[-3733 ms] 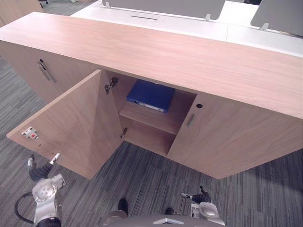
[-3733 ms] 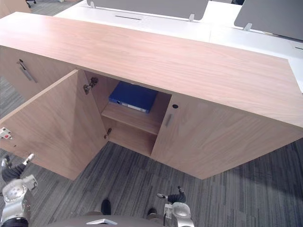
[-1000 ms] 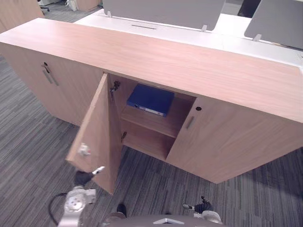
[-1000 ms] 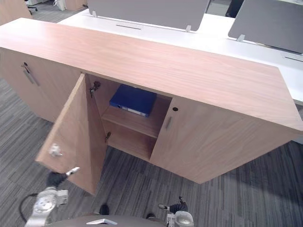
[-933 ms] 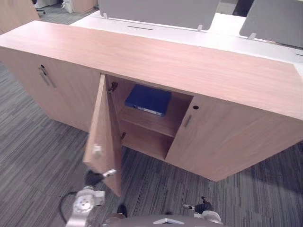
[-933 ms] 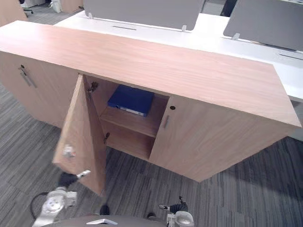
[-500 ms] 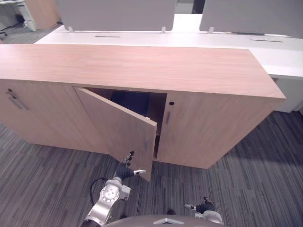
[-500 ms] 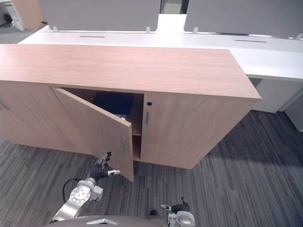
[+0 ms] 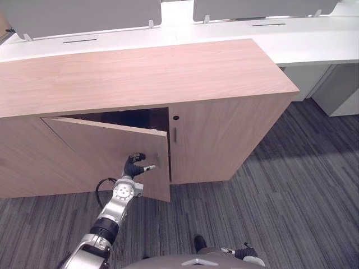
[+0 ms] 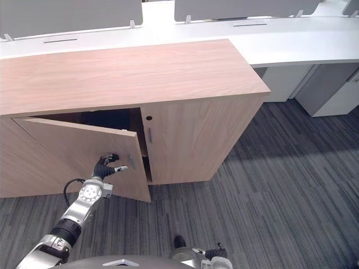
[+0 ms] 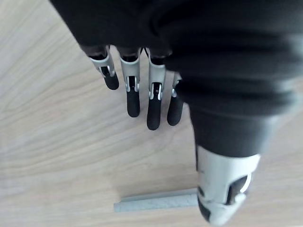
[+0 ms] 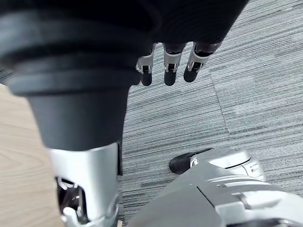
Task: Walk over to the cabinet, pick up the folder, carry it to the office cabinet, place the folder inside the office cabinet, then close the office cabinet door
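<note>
**Cabinet.** The office cabinet (image 9: pixel 140 73) spans the upper left and centre of the left eye view. Its left end is cut off by the frame edge. The door (image 9: pixel 95 151) at centre left stands ajar at a shallow angle, free edge toward the frame centre. The fixed door (image 9: pixel 224 134) to its right is shut.

**Folder.** It is on the shelf inside the cabinet. The gap above the door shows the dark blue folder, and the door panel covers the rest of the compartment.

**Left hand.** The left hand (image 9: pixel 133 164) lies against the outer face of the door, near its free edge, lower left of centre. In the left wrist view the fingers (image 11: pixel 154 101) are straight and laid along the wood, grasping nothing. The thumb (image 11: pixel 222 189) overlaps one end of the grey bar handle (image 11: pixel 154 202); whether it touches the handle cannot be told.

**Right hand.** The right hand (image 10: pixel 216 253) sits at the bottom edge, largely cut off. In the right wrist view its fingers (image 12: pixel 170 71) hang relaxed and straight over the carpet (image 12: pixel 199 109), holding nothing.

**Background.** A white desk (image 9: pixel 314 45) with grey screens (image 9: pixel 84 14) runs along the top edge, partly cropped.
</note>
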### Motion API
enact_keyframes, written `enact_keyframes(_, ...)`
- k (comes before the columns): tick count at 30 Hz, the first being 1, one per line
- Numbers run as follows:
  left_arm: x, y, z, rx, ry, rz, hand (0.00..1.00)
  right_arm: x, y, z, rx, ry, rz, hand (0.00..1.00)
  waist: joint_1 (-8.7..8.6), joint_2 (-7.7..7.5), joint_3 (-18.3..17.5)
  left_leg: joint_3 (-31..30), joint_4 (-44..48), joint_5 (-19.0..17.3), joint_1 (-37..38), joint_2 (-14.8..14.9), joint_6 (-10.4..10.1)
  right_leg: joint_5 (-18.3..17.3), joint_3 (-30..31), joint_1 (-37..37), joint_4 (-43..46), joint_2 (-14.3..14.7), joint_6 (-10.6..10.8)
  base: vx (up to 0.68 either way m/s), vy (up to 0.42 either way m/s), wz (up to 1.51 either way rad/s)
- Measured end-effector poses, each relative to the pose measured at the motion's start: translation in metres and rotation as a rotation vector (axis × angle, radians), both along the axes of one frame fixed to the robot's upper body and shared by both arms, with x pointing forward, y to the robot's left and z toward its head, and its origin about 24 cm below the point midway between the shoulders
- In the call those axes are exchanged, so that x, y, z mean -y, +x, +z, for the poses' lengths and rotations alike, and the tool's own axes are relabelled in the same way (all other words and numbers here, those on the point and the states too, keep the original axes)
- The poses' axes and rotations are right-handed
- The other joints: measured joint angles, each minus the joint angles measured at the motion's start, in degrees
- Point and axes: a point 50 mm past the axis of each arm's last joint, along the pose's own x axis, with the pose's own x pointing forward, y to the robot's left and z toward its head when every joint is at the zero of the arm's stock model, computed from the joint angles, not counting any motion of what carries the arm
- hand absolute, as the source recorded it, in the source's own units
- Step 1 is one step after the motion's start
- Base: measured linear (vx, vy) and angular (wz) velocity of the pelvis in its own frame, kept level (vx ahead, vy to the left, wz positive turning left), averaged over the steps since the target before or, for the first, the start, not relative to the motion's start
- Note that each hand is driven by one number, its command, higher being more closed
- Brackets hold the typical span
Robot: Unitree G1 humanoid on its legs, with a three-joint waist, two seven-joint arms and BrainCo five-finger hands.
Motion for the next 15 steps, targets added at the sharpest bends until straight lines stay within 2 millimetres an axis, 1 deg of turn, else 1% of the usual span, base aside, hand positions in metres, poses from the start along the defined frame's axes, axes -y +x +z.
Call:
enact_keyframes(4, -0.001, 0.003, 0.0, -0.001, 0.01, 0.008, 0.0, 0.0, -0.001, 0.0, 0.002, 0.006, -0.016, 0.0, -0.69, -0.07, 0.04, -0.15, 0.0, -0.06, 0.0, 0.01, -0.01, -0.14, -0.26, 0.09, 0.0, 0.0, -0.21, -0.01, -0.009, 0.0)
enact_keyframes(10, 0.001, 0.0, -0.003, -0.014, 0.001, 0.008, 0.0, 0.0, -0.003, -0.001, -0.008, 0.001, -0.025, 0.0, -0.76, -0.63, 0.38, -1.58, -0.01, 0.0, 0.27, 0.1, 0.04, -0.58, -1.82, 1.09, -0.02, -0.05, -0.6, -0.03, -0.037, 0.12)
enact_keyframes(13, -0.002, -0.019, -0.02, -0.078, -0.005, 0.024, 0.0, -0.001, -0.005, -0.002, -0.016, 0.003, -0.027, 0.0, -0.25, -1.08, 0.67, -1.78, -0.02, -0.1, 1.16, 0.32, -0.08, -0.81, -2.03, 2.15, -0.07, 0.09, -0.36, -0.02, -0.033, 0.05)
enact_keyframes(15, -0.005, -0.038, -0.035, -0.143, -0.013, 0.033, 0.0, -0.002, -0.005, -0.002, -0.017, 0.003, -0.028, 0.0, 0.47, -1.46, 0.88, -1.83, 0.0, -0.09, 1.08, 0.46, -0.09, -0.82, -2.04, 2.07, -0.1, 0.23, -0.34, -0.03, -0.044, 0.01)
